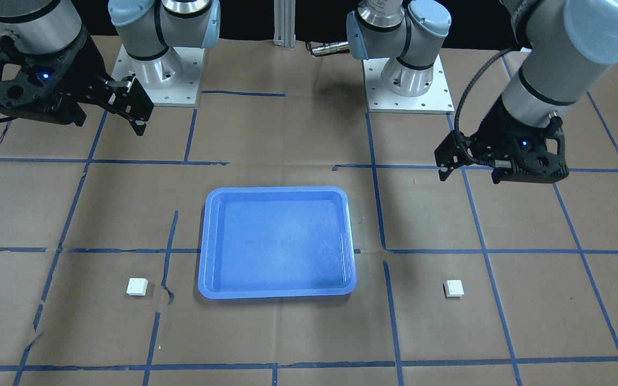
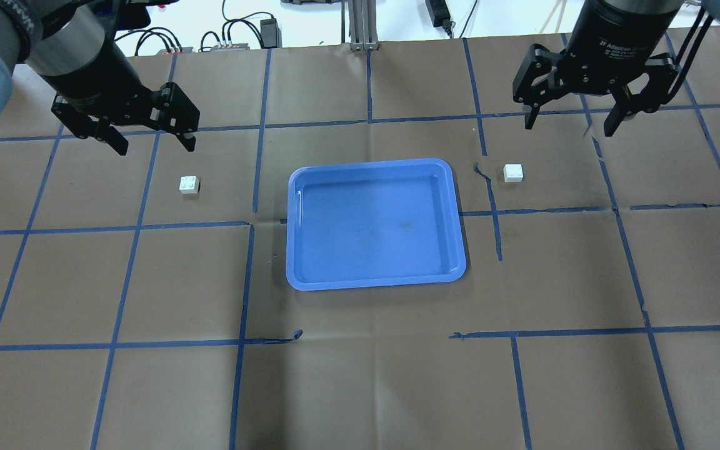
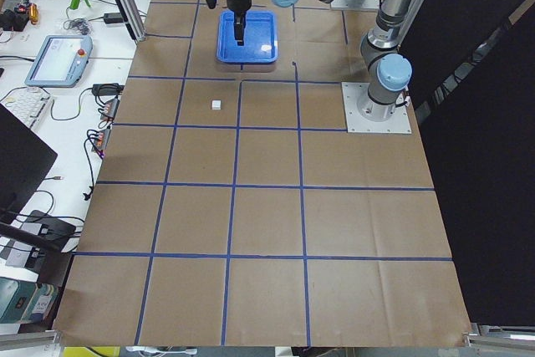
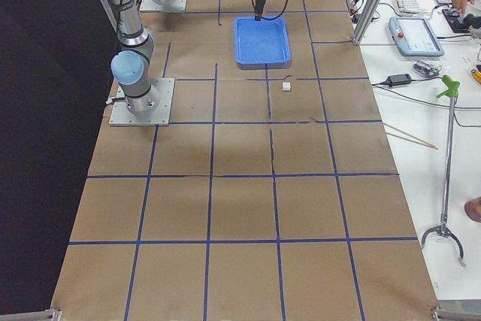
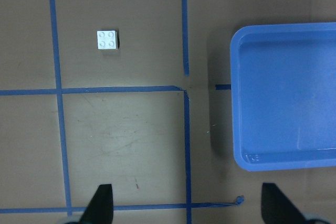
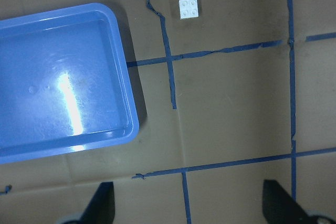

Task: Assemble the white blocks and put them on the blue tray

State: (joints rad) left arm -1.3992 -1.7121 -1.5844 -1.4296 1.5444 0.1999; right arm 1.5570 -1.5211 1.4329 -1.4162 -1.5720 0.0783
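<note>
You have two small studded pieces to work with, the left white block (image 2: 189, 185) and the right white block (image 2: 513, 172), plus one blue tray (image 2: 372, 225) and two claws. The tray lies flat in the middle of the paper-covered table (image 2: 360, 387) with nothing in it. The blocks sit studs up on the bare paper, one on each side of the tray, each well apart from its rim and level with the tray's far end. The two blocks are not joined. The left white block lies inside a taped square, clear of the blue tape lines around it. The right white block lies near a torn strip of tape but does not touch it. Open paper surrounds both blocks on every side. The left gripper (image 2: 155, 147) hangs above the table near the left white block, its fingers spread wide, holding nothing and touching nothing. The right gripper (image 2: 569, 128) hangs the same way near the right white block, fingers wide apart and empty.
</note>
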